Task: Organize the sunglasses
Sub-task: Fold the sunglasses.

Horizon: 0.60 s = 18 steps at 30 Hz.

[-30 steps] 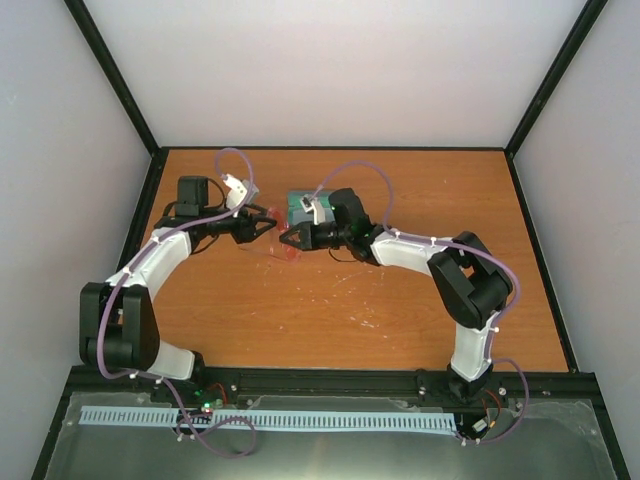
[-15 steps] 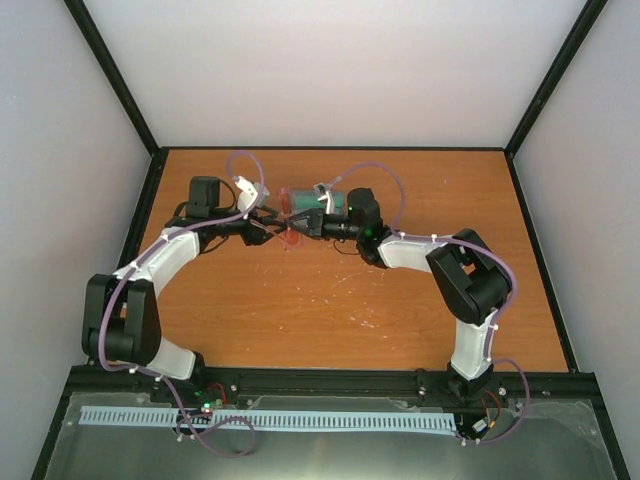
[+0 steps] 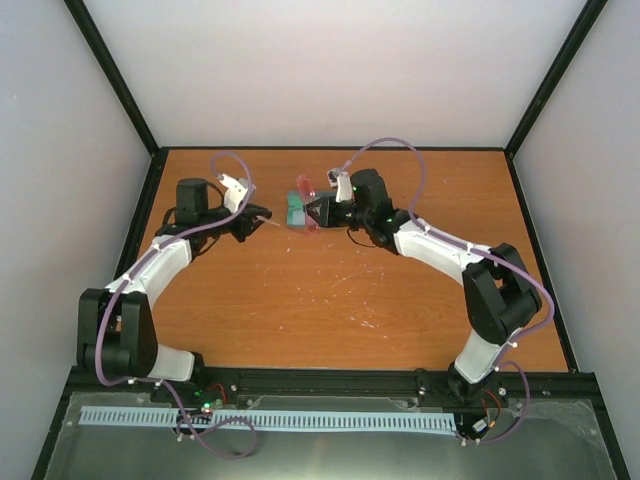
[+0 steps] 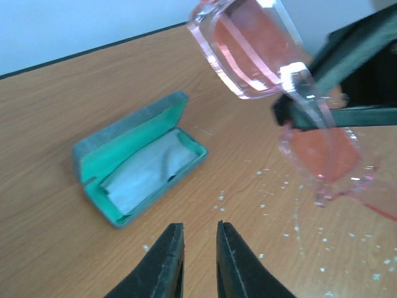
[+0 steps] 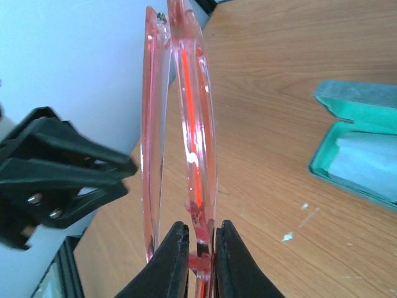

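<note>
Fast pass, near edge first. The left arm [image 3: 150, 265] and right arm [image 3: 440, 255] rise from their bases at my side and both reach into the far half of the table [image 3: 300, 310].

Left gripper [image 4: 200, 226]: fingertips almost together with a slim gap. Wood shows through the gap and nothing is in it, so it is empty-handed. It points at the sunglasses [image 4: 248, 43] from the left and is close. I see no contact.

Right gripper [image 5: 201, 226]: clenched on the sunglasses, pinching the pink frame at the middle between the two lenses. The pair is held up off the wood. It sits edge-on in the right wrist view and tilted in the left wrist view. One thin red temple sticks out low on the right there.

Past the left fingertips, the grey-blue case [image 4: 127, 127] lies open on the table, green lining up. A pale cloth [image 4: 146, 171] lies inside it. In the top view the glasses overlap the case. In the left wrist view the two are apart, not touching.

White specks [image 4: 291, 233] dot the wood under the glasses.

The white back wall [image 3: 330, 70] is beyond.
</note>
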Each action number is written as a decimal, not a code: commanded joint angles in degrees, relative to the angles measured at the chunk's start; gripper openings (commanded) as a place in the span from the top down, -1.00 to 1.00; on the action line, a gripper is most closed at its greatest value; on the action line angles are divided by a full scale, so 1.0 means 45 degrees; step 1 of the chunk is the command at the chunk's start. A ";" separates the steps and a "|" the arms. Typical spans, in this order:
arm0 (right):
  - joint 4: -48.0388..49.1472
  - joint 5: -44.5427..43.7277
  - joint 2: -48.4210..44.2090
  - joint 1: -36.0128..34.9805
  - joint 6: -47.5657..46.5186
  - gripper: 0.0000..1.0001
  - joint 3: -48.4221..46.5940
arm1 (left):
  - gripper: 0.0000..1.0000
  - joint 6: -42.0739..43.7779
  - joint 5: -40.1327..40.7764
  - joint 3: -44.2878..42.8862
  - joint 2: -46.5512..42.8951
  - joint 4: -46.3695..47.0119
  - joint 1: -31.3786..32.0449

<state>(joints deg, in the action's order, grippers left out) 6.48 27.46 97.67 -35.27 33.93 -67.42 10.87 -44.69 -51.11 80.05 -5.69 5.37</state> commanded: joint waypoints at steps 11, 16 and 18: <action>-0.0586 0.0478 0.1350 0.0884 -0.0199 0.87 -0.1764 | 0.69 0.1981 -0.4300 0.0687 -0.1129 -0.1894 0.0600; -0.0240 0.2209 0.1471 0.1207 -0.0215 0.87 -0.2336 | 0.69 0.2709 -0.2311 0.1106 -0.1167 -0.2319 0.0661; -0.0899 0.3573 0.1747 0.1237 -0.0689 0.85 -0.3016 | 0.64 0.2355 -0.1796 0.1531 -0.1325 -0.1678 0.0451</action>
<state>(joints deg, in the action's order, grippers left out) 2.42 33.30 103.98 -30.59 32.56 -75.18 19.46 -56.80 -46.59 75.77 -13.61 8.01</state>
